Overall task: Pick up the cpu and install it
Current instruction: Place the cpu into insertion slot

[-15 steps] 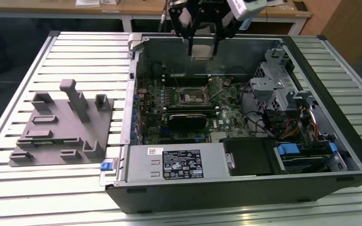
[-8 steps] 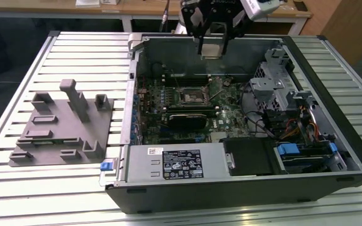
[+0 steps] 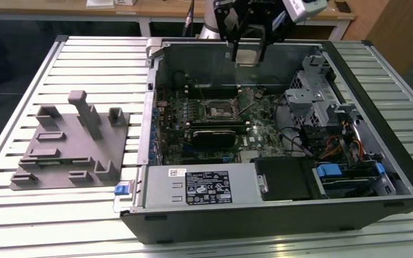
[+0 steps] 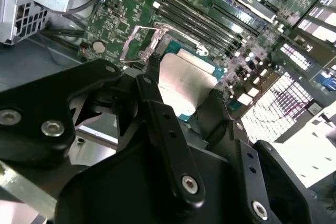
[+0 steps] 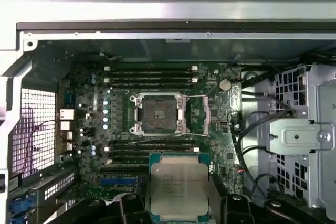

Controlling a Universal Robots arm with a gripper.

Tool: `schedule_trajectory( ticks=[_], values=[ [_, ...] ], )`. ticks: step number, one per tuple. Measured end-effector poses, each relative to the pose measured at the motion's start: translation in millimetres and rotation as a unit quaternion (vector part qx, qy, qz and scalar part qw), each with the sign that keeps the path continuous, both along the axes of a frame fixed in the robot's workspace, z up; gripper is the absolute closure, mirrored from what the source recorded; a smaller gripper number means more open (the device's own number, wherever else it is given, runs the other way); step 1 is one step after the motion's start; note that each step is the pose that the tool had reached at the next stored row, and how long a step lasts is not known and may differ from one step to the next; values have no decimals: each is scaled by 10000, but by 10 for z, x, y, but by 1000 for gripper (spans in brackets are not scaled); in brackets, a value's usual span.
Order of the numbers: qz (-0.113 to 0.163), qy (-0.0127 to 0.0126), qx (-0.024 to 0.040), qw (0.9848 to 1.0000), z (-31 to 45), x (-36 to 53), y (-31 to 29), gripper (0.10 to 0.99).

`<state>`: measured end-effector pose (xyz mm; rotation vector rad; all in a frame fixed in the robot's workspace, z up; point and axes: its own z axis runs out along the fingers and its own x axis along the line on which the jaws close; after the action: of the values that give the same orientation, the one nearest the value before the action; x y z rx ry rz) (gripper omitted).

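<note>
Now the cpu [image 5: 179,190] is gripped by its edges in the clenched claw [image 3: 248,57], silver top up, and is held in the air over the open computer case [image 3: 214,67]. Below the claw, well apart from it, the uncovered socket [image 5: 159,116] is seen on the green motherboard [image 5: 94,145].

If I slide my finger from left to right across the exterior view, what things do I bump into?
grey plastic rack → cpu, held up in the jaws → metal drive cage
</note>
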<state>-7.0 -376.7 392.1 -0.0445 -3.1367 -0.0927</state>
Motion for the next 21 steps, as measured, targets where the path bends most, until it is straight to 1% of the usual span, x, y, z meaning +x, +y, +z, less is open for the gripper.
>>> schedule_trajectory(
  ticks=[2,4,7,9,10,13,15,21],
  values=[
    [-102,0,0,9999,-1,0,4,553],
    [-259,0,0,9997,-2,0,4,553],
    [-512,-2,0,9987,-5,0,5,553],
    [-689,-3,0,9976,-8,0,5,553],
    [-846,-4,0,9964,-11,0,5,553],
    [-1108,-6,0,9938,-17,0,5,553],
    [-1274,-6,0,9919,-19,0,5,553],
    [-1734,-8,0,9849,-24,0,8,553]
  ],
)
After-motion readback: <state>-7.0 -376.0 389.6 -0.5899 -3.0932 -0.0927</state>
